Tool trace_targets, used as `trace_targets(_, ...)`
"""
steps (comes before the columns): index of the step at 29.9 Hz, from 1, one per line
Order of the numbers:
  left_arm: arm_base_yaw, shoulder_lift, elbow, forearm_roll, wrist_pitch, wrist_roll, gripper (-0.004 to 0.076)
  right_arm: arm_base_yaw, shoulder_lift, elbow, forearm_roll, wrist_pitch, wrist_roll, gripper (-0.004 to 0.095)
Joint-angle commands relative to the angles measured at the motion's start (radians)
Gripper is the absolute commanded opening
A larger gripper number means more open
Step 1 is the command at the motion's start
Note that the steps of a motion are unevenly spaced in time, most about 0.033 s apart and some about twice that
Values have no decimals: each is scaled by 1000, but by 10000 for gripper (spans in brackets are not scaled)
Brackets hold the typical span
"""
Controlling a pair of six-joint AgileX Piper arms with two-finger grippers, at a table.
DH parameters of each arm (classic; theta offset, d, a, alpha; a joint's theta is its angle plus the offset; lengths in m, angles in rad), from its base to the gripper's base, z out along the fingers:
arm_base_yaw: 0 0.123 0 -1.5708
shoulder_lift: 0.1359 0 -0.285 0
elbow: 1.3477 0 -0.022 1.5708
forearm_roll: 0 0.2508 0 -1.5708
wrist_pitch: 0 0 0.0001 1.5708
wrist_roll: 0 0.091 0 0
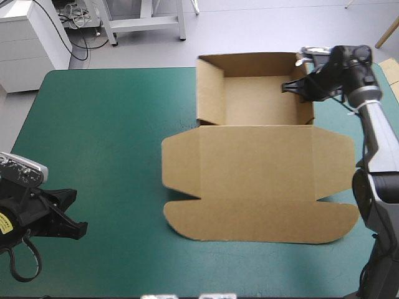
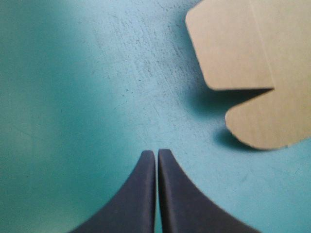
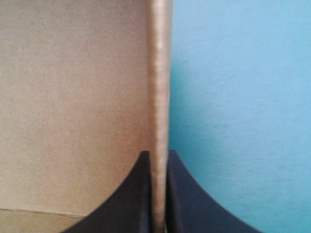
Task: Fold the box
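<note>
The right gripper (image 3: 158, 154) pinches the right wall of the box (image 1: 255, 168), its arm stretched far forward. The left gripper (image 2: 156, 152), pressed together, hovers well above the table (image 1: 106, 124).

The table (image 1: 106, 205) fills most of the high view, rounded at its corners. Its teal-green cover (image 2: 73, 97) lies smooth, and seen close it shows fine dark specks and faint scratches. Beyond the table's far left corner stands a white drawer cabinet (image 1: 28, 43). Black cables (image 1: 80, 43) trail over the grey floor (image 1: 262, 31) beside the cabinet. Beyond the table's far edge stand the legs of a white metal frame (image 1: 146, 23). Just off the table's far right corner lies a strip of pale brown board (image 1: 393, 73), and farther back from that corner a light wooden leg (image 1: 388, 31) slants.
</note>
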Motion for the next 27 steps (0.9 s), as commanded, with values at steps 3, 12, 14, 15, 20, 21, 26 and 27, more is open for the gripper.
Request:
trace_targets(3,0,3,-22,-15,18,-8,-8,-219,-54,-44,-63,-20,-12,-20)
trace_targets(12,0,3,-22,-15,15,-8,-8,-477,11,-44,-91,-21,-13,-19)
trace_targets(14,0,3,-22,-18,13,-8,-8,-510,26,-42,-91,-21,-31,0)
trace_targets(15,0,3,-22,-20,13,-8,-8,-522,31,-42,-79,-21,-50,31)
trace_targets(20,0,3,-22,-44,7,-8,-8,-554,36,-42,-89,-21,-98,415)
trace_targets(21,0,3,-22,-48,7,-8,-8,-555,36,-42,-94,-21,-98,539)
trace_targets(26,0,3,-22,-48,5,-8,-8,-557,34,-42,-161,-20,-71,942)
trace_targets(27,0,3,-22,-48,5,-8,-8,-557,30,-42,-164,-18,-69,941)
